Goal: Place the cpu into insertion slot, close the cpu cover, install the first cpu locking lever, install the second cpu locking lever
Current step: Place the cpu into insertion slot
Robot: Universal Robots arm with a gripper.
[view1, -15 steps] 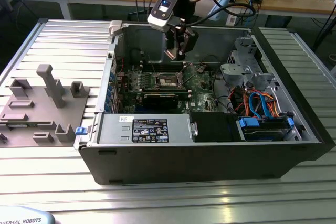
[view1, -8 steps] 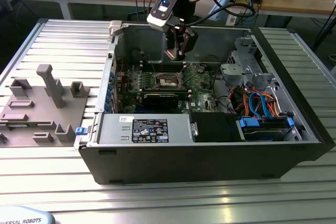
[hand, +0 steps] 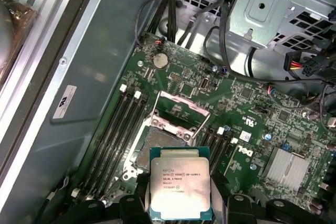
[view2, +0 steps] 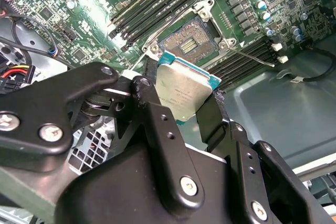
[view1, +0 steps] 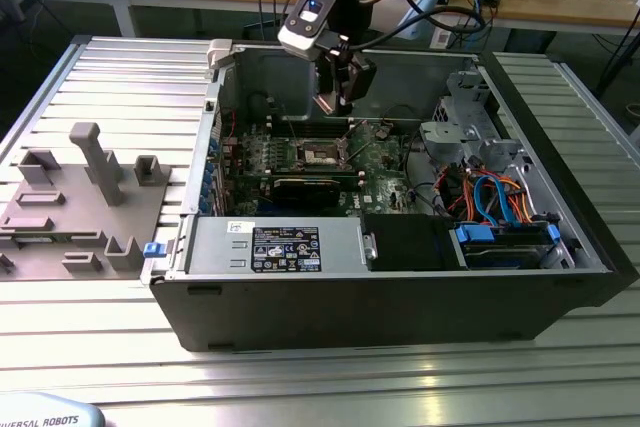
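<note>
The cpu [hand: 180, 184] is a flat square chip with a dull silver top, and my gripper [hand: 180, 199] is shut on its edges. In the second wrist view the cpu [view2: 184, 90] sits tilted between the black fingers [view2: 157, 121], hanging above the insertion slot [view2: 191, 40]. The insertion slot [hand: 157, 148] lies bare on the green board, partly hidden behind the chip. The cpu cover [hand: 185, 103] stands swung up at the slot's far side. A thin locking lever [view2: 257, 59] sticks out unlatched beside the slot. In the exterior view my gripper [view1: 335, 102] hovers over the insertion slot [view1: 325, 154].
Long black memory slots [hand: 118, 129] flank the socket on both sides. A metal drive cage [view1: 465, 122] and cables [view1: 490, 192] fill the case at the exterior view's right. The power supply [view1: 275, 247] lies along the case front. A grey fixture [view1: 95, 162] stands outside on the exterior view's left.
</note>
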